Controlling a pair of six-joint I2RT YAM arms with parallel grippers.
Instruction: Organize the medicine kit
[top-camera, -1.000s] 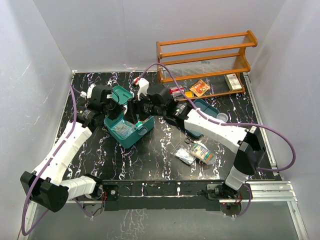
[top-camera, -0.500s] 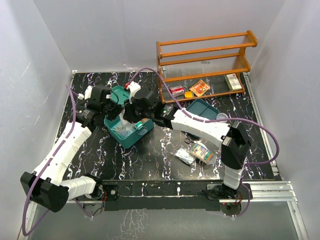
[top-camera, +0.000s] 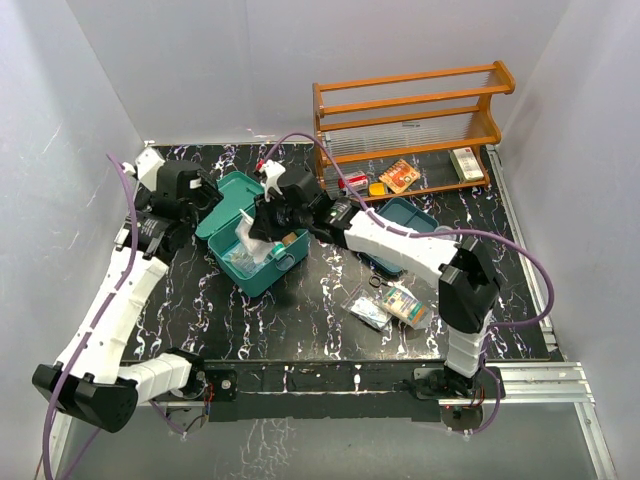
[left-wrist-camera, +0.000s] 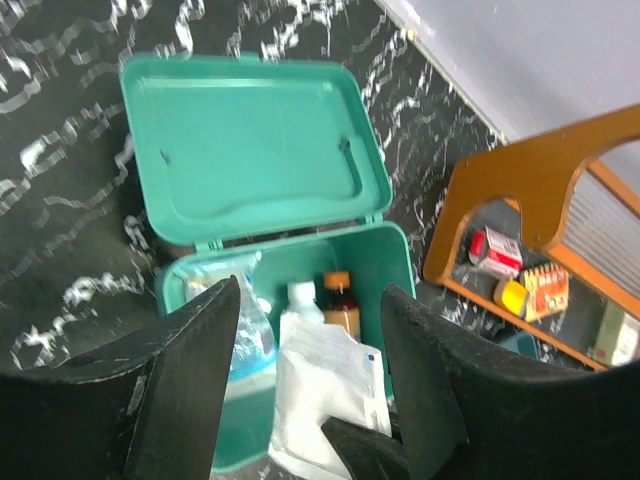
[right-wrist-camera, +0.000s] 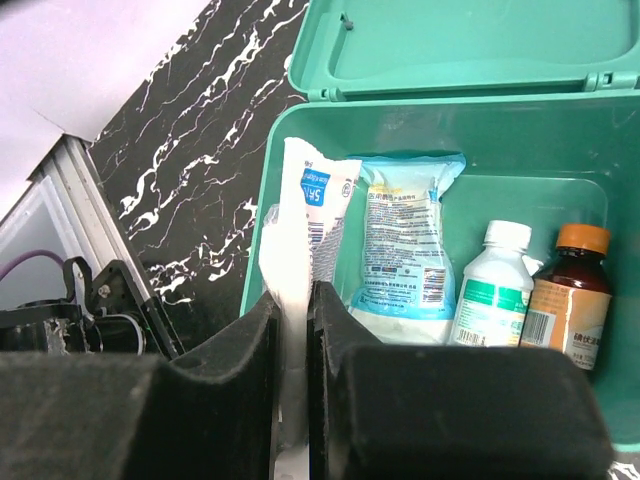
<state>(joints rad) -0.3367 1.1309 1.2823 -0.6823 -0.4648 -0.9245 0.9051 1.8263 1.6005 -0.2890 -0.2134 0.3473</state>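
Note:
The medicine kit (top-camera: 262, 268) is a teal box standing open, its lid (left-wrist-camera: 240, 140) tipped back. Inside lie a blue pouch (right-wrist-camera: 410, 240), a white bottle (right-wrist-camera: 490, 290) and a brown bottle (right-wrist-camera: 565, 295). My right gripper (right-wrist-camera: 295, 310) is shut on a white packet (right-wrist-camera: 305, 210) and holds it upright over the kit's left end. In the top view the right gripper (top-camera: 264, 228) sits just above the box with the white packet (top-camera: 245, 240) sticking out. My left gripper (left-wrist-camera: 310, 370) is open and empty, behind the kit by the lid; the top view shows the left gripper (top-camera: 207, 193) there.
An orange wooden rack (top-camera: 410, 120) stands at the back right with small boxes on its bottom shelf. A darker teal tray (top-camera: 410, 215) lies in front of it. Clear packets (top-camera: 390, 305) lie on the table right of the kit.
My left gripper has opened and drawn back up and left from the kit. My right gripper has shut on the white packet and moved down over the box.

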